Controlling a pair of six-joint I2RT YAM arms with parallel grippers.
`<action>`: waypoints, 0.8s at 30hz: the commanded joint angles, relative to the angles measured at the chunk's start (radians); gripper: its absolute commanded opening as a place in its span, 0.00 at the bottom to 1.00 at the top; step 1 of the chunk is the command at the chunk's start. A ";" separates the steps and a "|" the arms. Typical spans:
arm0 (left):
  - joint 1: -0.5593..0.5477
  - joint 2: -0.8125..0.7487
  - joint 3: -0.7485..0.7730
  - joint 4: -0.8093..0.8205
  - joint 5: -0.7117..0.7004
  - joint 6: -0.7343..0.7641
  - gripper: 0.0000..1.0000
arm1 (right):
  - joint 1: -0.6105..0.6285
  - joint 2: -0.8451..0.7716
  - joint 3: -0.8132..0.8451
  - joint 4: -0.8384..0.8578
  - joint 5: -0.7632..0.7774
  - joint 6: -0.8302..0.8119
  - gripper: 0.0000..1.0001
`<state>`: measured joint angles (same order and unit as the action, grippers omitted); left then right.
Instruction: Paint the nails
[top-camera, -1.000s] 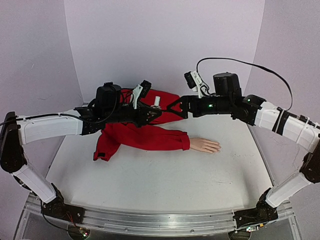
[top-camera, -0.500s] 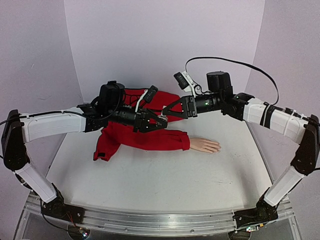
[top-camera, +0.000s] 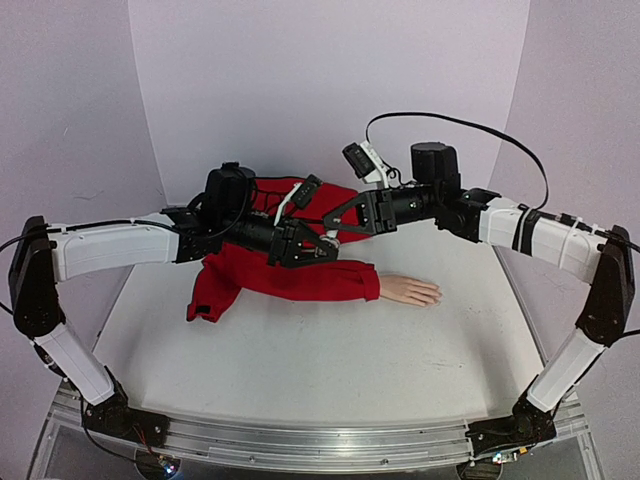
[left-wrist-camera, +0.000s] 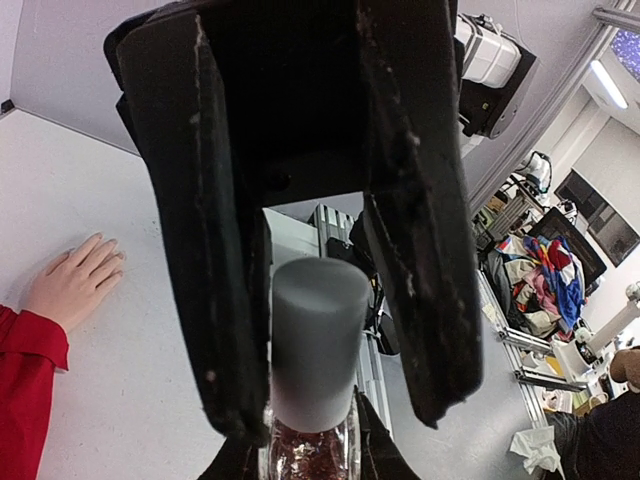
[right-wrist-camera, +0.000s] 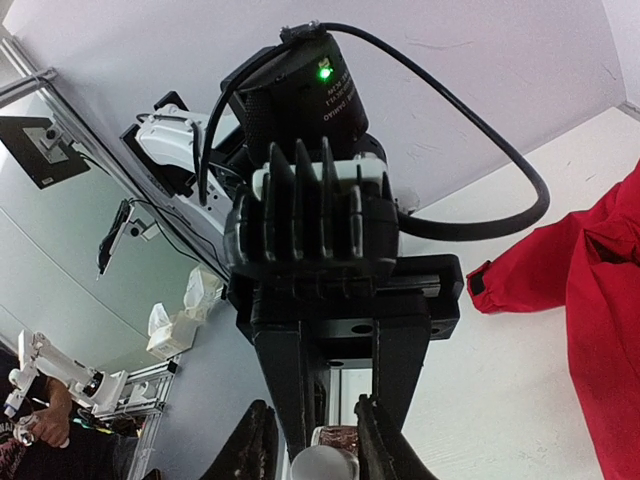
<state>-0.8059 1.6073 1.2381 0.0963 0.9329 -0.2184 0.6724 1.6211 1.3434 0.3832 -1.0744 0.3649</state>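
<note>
Lilac walls (top-camera: 300, 80) back a white worktop (top-camera: 300, 360). The left pincer (top-camera: 322, 250) clamps a glittery polish bottle (left-wrist-camera: 310, 458), steadying it, probably for uncapping. The right pincer (right-wrist-camera: 318, 445) has its jaws flanking the cap (left-wrist-camera: 318, 340); whether they already pinch it is unclear. Below both pincers and to their right, the nails (top-camera: 436, 294) rest on the mannequin hand (top-camera: 408, 291).

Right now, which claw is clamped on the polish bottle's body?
The left claw: it grips the glittery bottle by its body; the right claw only straddles the grey cap.
</note>
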 joint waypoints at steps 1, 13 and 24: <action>0.005 0.000 0.062 0.033 0.031 -0.009 0.00 | 0.003 0.001 0.024 0.065 -0.054 0.008 0.26; 0.014 -0.033 0.067 0.034 -0.287 0.032 0.00 | 0.017 -0.018 -0.055 0.043 0.106 -0.014 0.00; 0.007 0.075 0.226 0.142 -0.920 0.116 0.00 | 0.262 0.036 0.057 -0.315 1.311 0.179 0.00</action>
<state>-0.8268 1.6485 1.2995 -0.0101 0.3546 -0.0933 0.7795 1.6310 1.3426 0.3367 -0.3119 0.4026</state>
